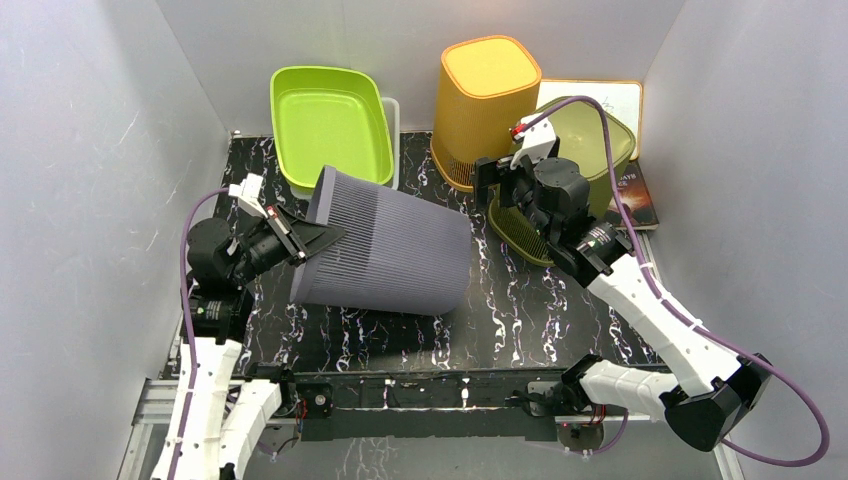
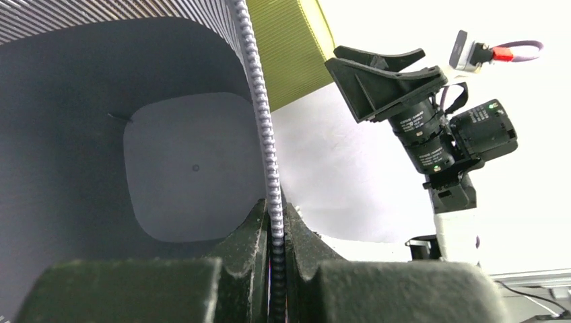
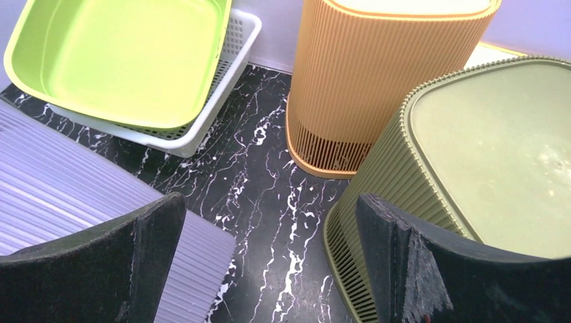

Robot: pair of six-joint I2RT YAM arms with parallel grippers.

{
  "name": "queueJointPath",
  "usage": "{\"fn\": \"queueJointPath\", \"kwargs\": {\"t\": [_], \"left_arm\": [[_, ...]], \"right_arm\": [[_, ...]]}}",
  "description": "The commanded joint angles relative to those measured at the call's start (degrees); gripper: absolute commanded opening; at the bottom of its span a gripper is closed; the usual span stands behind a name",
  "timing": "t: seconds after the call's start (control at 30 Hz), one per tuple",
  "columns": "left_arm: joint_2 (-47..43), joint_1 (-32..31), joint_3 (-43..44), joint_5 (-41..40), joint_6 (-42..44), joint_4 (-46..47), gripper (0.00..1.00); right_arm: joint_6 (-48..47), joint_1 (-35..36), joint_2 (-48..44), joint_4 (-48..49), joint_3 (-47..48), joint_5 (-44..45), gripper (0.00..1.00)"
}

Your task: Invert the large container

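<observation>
The large container is a grey ribbed bin (image 1: 385,252). It is held tipped on its side above the black marble mat, its open mouth toward the left. My left gripper (image 1: 305,237) is shut on its rim; in the left wrist view the beaded rim (image 2: 268,148) runs up between the pads (image 2: 252,229) and the bin's inside (image 2: 135,161) shows. My right gripper (image 1: 500,185) is open and empty, above the mat between the grey bin (image 3: 81,202) and an olive bin (image 3: 471,155). Its fingers (image 3: 101,269) touch nothing.
An orange ribbed bin (image 1: 485,105) stands upside down at the back. The olive bin (image 1: 585,150) stands upside down at the back right, over a book and a board. A lime tub (image 1: 330,120) sits in a white basket (image 3: 215,108) at the back left. White walls enclose the table.
</observation>
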Motion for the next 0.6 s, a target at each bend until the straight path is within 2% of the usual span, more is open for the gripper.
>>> {"fn": "queueJointPath", "kwargs": {"t": [0.0, 0.1, 0.33, 0.47, 0.57], "left_arm": [[-0.3, 0.0, -4.9, 4.4, -11.8, 21.7, 0.0], [0.5, -0.2, -11.8, 4.6, -18.9, 34.2, 0.0], [4.2, -4.2, -22.8, 0.9, -27.9, 51.8, 0.0], [8.0, -12.0, -23.7, -4.5, -28.0, 58.8, 0.0], [13.2, -18.9, -23.9, -8.5, -29.0, 68.1, 0.0]], "right_arm": [[0.5, -0.8, -0.6, 3.5, 3.5, -2.3, 0.98], [0.7, -0.9, 0.1, 3.8, 3.4, -3.1, 0.98], [0.7, -1.3, 0.5, 4.6, 3.0, -3.6, 0.98], [0.7, -1.7, 0.9, 4.7, 2.8, -4.0, 0.98], [0.6, -2.1, 1.0, 4.9, 2.5, -4.0, 0.98]]}}
